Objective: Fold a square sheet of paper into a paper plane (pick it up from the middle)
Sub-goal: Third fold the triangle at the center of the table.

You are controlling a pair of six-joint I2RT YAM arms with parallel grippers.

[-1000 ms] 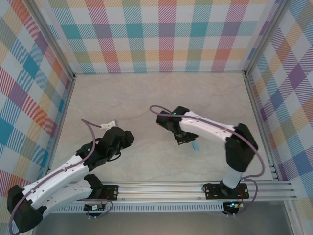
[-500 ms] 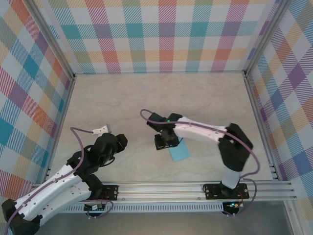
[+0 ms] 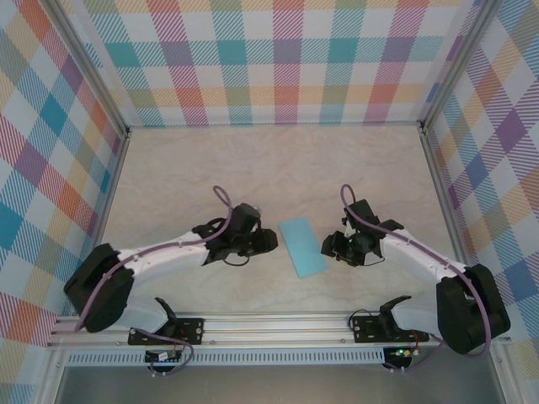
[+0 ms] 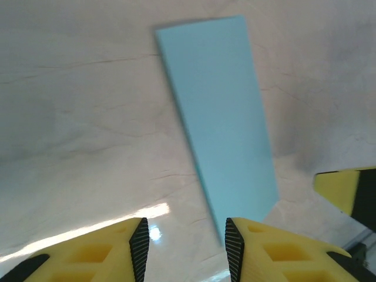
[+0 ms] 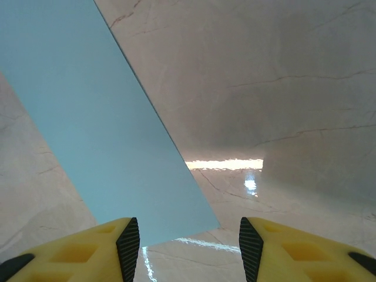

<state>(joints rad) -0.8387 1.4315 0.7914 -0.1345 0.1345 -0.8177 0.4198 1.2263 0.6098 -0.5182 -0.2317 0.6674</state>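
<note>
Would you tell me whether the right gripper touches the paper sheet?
Cannot tell: the right wrist view shows the paper sheet's edge meeting the right gripper, height unclear.

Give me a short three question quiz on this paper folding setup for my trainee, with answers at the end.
1. True or false: the light-blue paper lies flat on the table.
2. The paper lies: A) between the left gripper and the right gripper, B) clamped in the left gripper, C) hanging off the table's edge.
3. What does the right gripper hold?
Key: 1 true; 2 A; 3 nothing, its jaws stand open.
</note>
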